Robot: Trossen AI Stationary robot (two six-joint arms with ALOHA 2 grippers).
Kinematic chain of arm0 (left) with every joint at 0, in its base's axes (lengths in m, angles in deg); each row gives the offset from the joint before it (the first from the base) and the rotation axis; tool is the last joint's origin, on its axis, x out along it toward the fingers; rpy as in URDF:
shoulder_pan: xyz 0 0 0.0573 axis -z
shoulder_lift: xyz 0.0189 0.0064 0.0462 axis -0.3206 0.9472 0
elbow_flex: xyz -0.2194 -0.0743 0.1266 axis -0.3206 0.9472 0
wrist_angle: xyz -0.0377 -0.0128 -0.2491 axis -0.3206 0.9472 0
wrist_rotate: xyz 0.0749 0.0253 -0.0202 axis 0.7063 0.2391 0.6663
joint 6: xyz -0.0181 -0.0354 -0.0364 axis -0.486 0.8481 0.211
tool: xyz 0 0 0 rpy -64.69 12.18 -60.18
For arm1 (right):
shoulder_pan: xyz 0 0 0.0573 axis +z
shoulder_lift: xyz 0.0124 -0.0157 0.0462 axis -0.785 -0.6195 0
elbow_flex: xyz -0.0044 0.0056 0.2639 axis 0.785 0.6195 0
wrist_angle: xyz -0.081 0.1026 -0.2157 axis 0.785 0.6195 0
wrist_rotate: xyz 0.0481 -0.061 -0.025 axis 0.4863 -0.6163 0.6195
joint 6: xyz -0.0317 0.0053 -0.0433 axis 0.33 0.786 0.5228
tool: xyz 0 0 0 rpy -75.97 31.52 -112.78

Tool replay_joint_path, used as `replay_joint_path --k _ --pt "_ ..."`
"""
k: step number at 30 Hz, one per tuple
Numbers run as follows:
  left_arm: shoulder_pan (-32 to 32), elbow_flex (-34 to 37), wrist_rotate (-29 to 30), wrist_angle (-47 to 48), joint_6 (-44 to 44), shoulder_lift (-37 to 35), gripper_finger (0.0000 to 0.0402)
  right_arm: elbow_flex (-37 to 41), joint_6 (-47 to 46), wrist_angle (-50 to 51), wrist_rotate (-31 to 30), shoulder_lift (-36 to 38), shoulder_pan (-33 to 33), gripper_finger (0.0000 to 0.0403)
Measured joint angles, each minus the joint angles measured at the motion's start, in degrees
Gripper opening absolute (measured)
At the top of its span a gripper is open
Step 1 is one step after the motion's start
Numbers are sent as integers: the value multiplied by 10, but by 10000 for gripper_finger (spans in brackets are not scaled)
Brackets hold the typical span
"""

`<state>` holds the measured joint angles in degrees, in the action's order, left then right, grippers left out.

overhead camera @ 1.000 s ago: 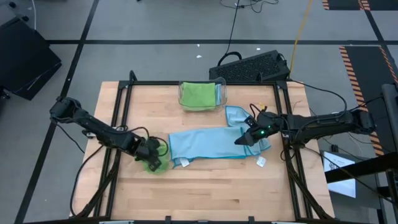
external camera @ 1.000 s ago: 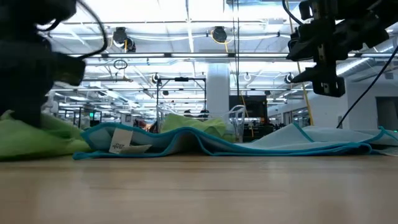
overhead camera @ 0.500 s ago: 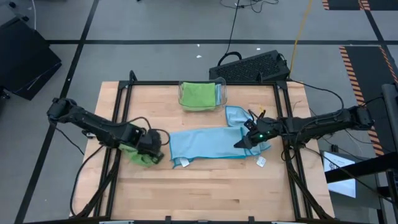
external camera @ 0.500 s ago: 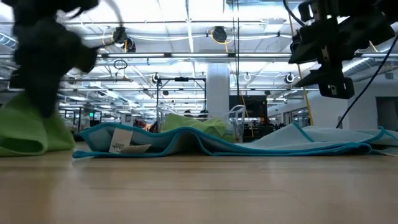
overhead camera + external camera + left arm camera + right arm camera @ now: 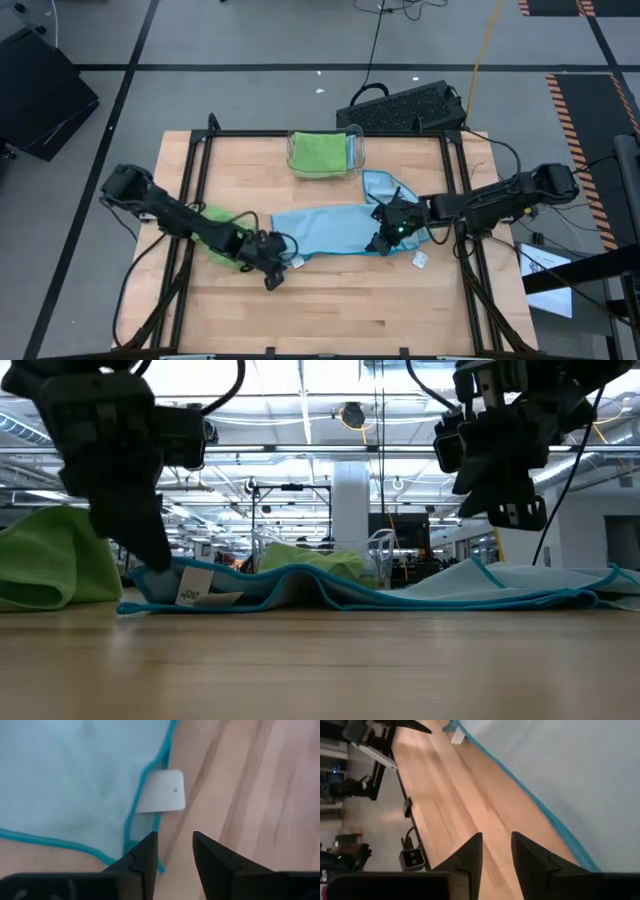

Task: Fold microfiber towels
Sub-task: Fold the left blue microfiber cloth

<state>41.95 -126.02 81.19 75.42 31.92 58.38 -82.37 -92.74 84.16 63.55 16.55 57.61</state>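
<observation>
**Colleague:** Where was the cloth you were working on?

**Me:** The blue towel (image 5: 325,231) lay spread on the counter (image 5: 330,310), its long axis running across from my left arm's side to my right arm's side. A bunched green towel (image 5: 215,243) sat just beside its left end, and another green one sat in the clear bin (image 5: 325,152) at the far edge, well apart from both arms.

**Colleague:** And the arms?

**Me:** My left end effector (image 5: 272,271) was at the towel's near left corner. In the left wrist view its fingers (image 5: 145,855) stood narrowly apart with nothing between them, and the white tag (image 5: 161,797) and the teal hem lay just ahead of the tips. My right end effector (image 5: 382,240) hung over the towel's right end, near the hem on the near side. Its fingers (image 5: 470,855) were also narrowly apart and empty, with bare wood below the tips and blue cloth beyond.

**Colleague:** Which arm was better placed for each corner?

**Me:** I judged each arm nearest its own end, left for the tagged corner and right for the opposite one. With the long axis running between them, I reckoned the fold would call for both near corners to be pinched and carried across the short way. Neither corner was gripped yet.
</observation>
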Motion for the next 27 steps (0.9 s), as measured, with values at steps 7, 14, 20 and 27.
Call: replay_joint_path --k 7,14,20,27 --pt "8 0 18 -45 4 66 85 -2 -16 -9 -1 4 11 77" --pt "9 -2 8 -31 3 83 33 -2 -22 -24 0 4 11 76" --pt "15 -1 -72 18 4 56 5 -2 -21 -28 -1 4 14 76" --pt "27 1 -98 73 14 23 19 -2 -10 -20 -6 4 26 76"
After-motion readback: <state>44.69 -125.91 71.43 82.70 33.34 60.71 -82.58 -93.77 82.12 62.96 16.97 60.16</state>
